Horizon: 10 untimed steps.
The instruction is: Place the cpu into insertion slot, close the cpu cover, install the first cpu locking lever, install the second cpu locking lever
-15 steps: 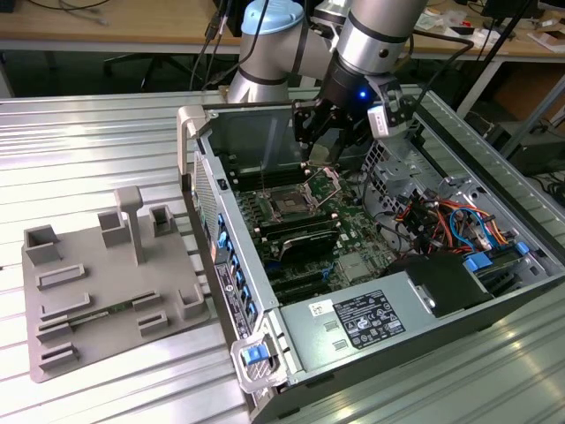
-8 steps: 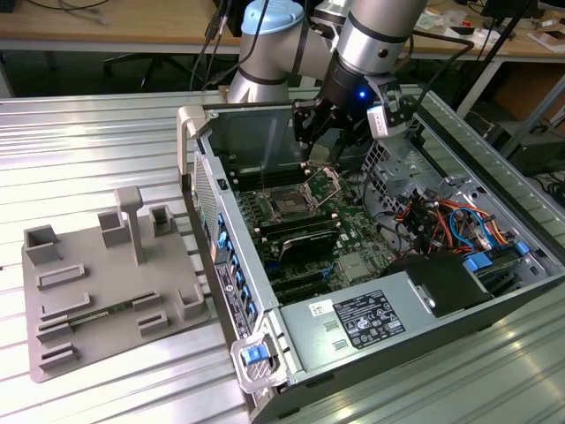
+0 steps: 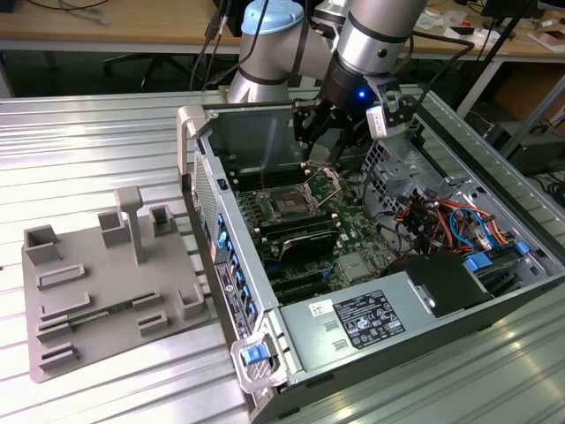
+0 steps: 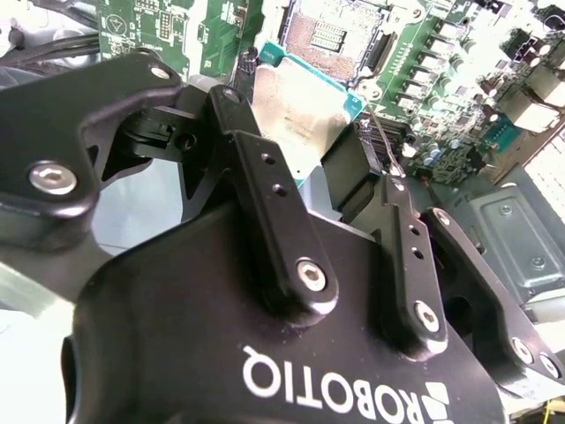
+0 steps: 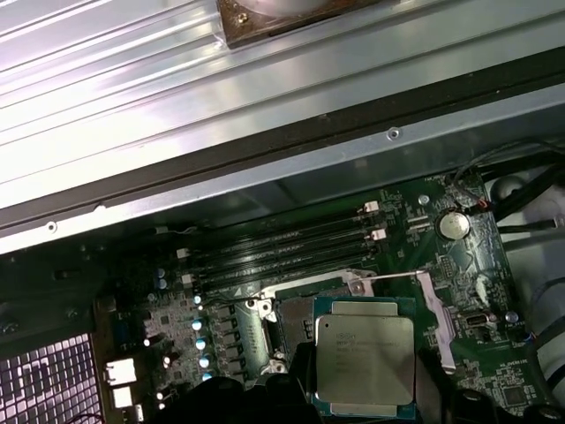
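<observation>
the end effector [image 4: 296, 132] is clamped on the cpu [image 5: 365, 353], holding it close to the uncovered insertion slot [image 3: 287, 204] inside the computer case [image 3: 208, 208] on the counter [image 3: 106, 141].

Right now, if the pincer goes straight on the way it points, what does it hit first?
Most likely the insertion slot, straight ahead of the pincer, which is shut on the cpu. The cpu would touch first; depth is unclear.
</observation>
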### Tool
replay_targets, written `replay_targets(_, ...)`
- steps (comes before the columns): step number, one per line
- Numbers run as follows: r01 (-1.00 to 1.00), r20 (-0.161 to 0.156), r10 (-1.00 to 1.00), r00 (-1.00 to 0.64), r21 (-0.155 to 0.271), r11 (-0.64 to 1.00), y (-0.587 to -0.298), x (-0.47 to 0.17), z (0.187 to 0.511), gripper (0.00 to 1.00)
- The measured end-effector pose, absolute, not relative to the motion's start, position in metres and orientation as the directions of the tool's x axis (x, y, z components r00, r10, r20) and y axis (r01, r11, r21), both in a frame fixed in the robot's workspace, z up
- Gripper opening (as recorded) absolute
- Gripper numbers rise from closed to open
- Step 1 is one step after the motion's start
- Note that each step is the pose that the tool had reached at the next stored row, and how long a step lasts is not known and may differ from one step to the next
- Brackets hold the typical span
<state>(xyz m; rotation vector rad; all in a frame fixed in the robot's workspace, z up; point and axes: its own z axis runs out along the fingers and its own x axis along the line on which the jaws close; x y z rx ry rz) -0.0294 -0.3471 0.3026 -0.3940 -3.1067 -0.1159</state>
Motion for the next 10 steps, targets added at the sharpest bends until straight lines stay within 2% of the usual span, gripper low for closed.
replay_targets(10, 0.309, 0.015, 0.309, -0.951, 0.065, 0.949, -0.3471, -0.0294, 0.3024, 0.55)
